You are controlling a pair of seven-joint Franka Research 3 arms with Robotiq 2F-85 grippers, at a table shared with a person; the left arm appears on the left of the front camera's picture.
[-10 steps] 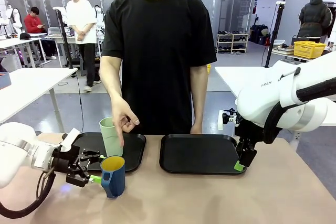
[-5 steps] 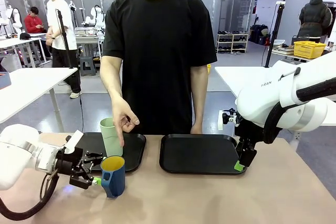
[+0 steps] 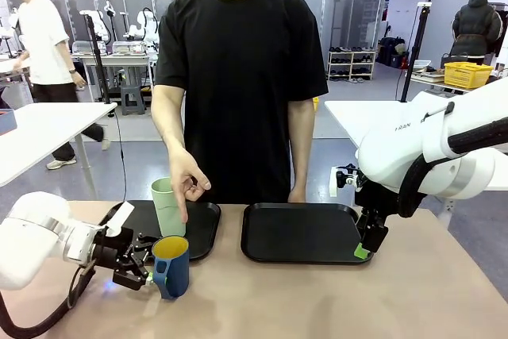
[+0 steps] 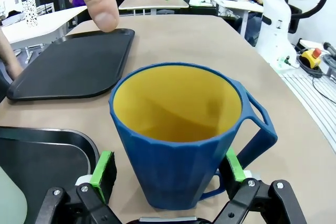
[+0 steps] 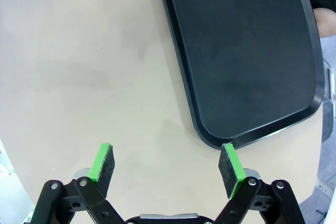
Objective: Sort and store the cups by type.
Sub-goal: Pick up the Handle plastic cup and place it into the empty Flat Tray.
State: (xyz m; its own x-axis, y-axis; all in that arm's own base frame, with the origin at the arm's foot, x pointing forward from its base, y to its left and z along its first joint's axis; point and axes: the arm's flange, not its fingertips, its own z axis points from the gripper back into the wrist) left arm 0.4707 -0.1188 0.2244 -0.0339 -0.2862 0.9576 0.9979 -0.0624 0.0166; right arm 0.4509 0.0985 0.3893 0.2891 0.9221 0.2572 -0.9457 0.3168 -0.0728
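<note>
Mug (image 4: 184,135) now bracketed by the left gripper (image 4: 170,167) — jaws wide, one pad each side, not yet clamped.

Since a second ago: left arm drawn in toward the mug on bare table, just beside the left tray (image 3: 202,232); means grasp likely next. Counted — two cups: mug, plus tumbler (image 3: 167,206) upright on the left tray under a hand (image 3: 188,181); two trays, right tray (image 3: 298,232) bare; right gripper (image 5: 167,169) spread apart, holding nothing, at that tray's corner.
</note>
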